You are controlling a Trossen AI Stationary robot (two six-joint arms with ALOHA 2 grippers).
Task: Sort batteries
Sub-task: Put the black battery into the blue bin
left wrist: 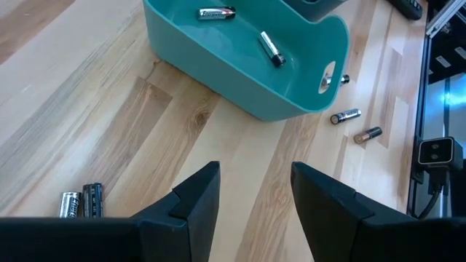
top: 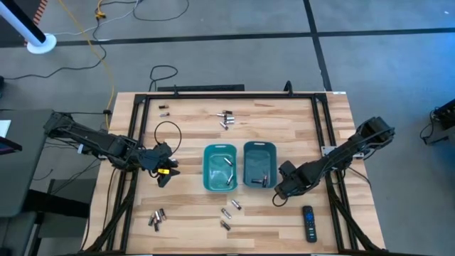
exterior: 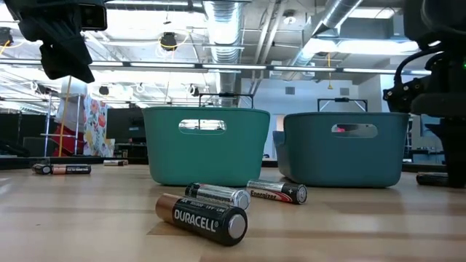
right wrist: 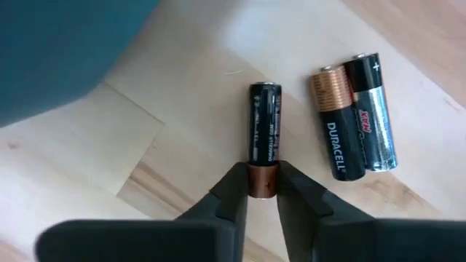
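Closest to the right wrist lens: a dark cylindrical battery with a copper-coloured end (right wrist: 263,138), lying flat on the pale wooden table (top: 284,121). The right gripper (right wrist: 262,191) has its two fingertips pressed against either side of that copper end, pinching it.

- Just beside the pinched cell, apart from it: a copper-topped Duracell battery (right wrist: 333,124) and a black-and-silver battery (right wrist: 371,109), side by side and touching.
- A corner of the darker teal plastic bin (top: 247,163) fills one side of the right wrist view. From above, the right gripper sits at that bin's near outer corner. Two cells lie in this bin.
- The lighter teal plastic bin (top: 207,167) stands just beside the darker one, on its left. It holds two silvery batteries (left wrist: 271,49).
- A trio of loose batteries (top: 229,213) lies on the wood in front of the bins. More clusters lie behind the bins (top: 226,119), at the far left corner (top: 165,110) and at the near left (top: 156,218).
- The left gripper (left wrist: 255,196) hovers over bare wood left of the lighter bin, fingers partly open, nothing between them.
- A black rectangular remote control (top: 308,222) lies near the table's front right, apart from the right arm.
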